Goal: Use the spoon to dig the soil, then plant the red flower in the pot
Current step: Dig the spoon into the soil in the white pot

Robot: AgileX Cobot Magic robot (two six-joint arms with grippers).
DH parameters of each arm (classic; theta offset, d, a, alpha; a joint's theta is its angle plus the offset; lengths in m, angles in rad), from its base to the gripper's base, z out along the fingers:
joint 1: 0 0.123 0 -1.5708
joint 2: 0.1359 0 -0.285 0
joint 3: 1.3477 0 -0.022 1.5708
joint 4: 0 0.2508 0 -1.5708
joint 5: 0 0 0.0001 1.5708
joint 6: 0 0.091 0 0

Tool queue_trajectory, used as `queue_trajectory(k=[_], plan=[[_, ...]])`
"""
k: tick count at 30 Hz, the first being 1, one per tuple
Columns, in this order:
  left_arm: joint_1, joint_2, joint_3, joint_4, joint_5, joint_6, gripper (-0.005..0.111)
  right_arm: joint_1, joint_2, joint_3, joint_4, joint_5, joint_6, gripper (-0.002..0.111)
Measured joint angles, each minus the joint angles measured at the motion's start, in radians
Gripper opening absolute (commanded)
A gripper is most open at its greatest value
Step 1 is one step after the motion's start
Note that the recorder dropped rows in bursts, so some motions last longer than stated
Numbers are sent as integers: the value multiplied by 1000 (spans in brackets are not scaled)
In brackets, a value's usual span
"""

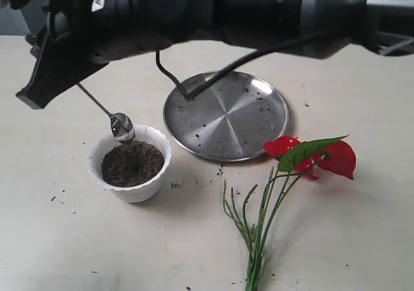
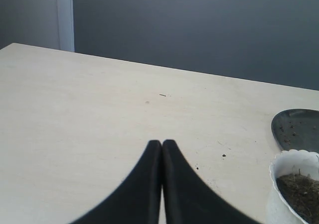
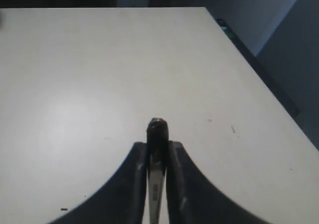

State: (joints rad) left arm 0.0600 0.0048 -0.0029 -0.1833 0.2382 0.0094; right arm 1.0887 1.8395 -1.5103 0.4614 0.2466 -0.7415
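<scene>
- Table (image 1: 362, 239), pale, with dark crumbs scattered on it, fills the frame.
- Steel plate (image 1: 226, 113) lies at centre, speckled with crumbs.
- Red flower (image 1: 307, 152) lies flat at lower right, blooms just beside the plate's rim.
- Left gripper (image 2: 162, 145) is pressed closed on nothing, the pot at the lower right of its view.
- Right gripper (image 3: 158, 147) clamps the spoon's thin handle.
- Pot (image 1: 139, 191) stands left of the plate.
- Soil (image 1: 132, 163) fills the pot.
- Spoon (image 1: 121, 125) slants from upper left, its bowl at the pot's far rim.
</scene>
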Motion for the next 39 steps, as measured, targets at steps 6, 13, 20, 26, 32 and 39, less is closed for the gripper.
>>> queue_trajectory(k=[6, 13, 20, 26, 32, 39], plan=[[0, 0, 0, 0, 0, 0, 0, -7, 0, 123, 53, -151, 0, -1], [0, 0, 0, 0, 0, 0, 0, -7, 0, 200, 85, -217, 0, -1], [0, 0, 0, 0, 0, 0, 0, -7, -2, 241, 99, -294, 4, -1], [0, 0, 0, 2, 0, 0, 0, -7, -8, 243, 109, -296, 6, -1], [0, 0, 0, 3, 0, 0, 0, -7, -65, 247, 128, -294, 6, -1], [0, 0, 0, 3, 0, 0, 0, -7, -67, 260, 220, -295, 8, -1]])
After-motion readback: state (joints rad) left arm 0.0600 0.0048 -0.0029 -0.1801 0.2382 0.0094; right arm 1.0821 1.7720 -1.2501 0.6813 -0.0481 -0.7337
